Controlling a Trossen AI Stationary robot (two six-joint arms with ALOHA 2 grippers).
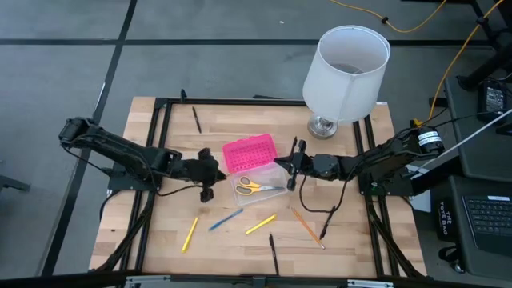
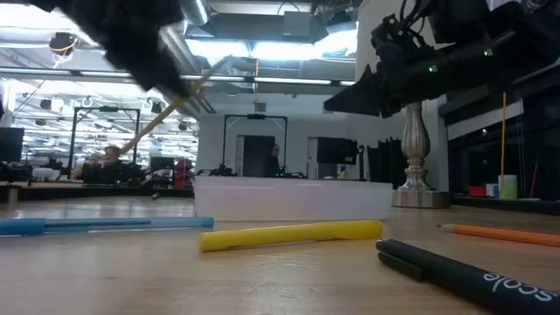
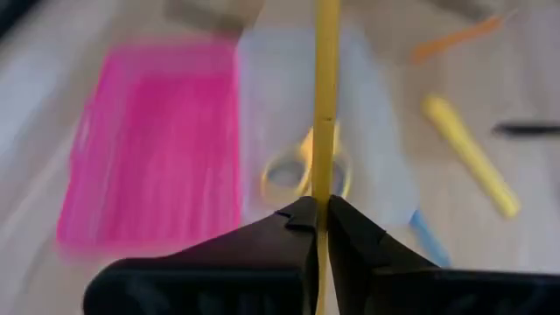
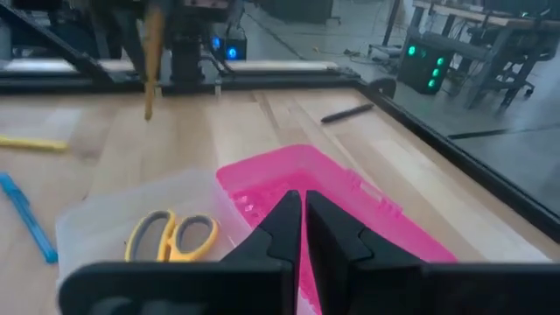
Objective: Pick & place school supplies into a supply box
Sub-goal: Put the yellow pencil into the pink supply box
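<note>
While the left gripper (image 3: 317, 229) clamps a tan pencil (image 3: 326, 105) above the supply box (image 1: 258, 189), only the scissors (image 1: 258, 187) lie inside; several pens (image 1: 260, 225) remain on the table (image 1: 160, 240). The right gripper (image 4: 302, 229), fingers together, hovers at the pink lid (image 1: 249, 153).

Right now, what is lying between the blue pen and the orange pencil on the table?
In the high view, a yellow marker lies on the wood between the blue pen and the orange pencil, slanted and touching neither.
</note>
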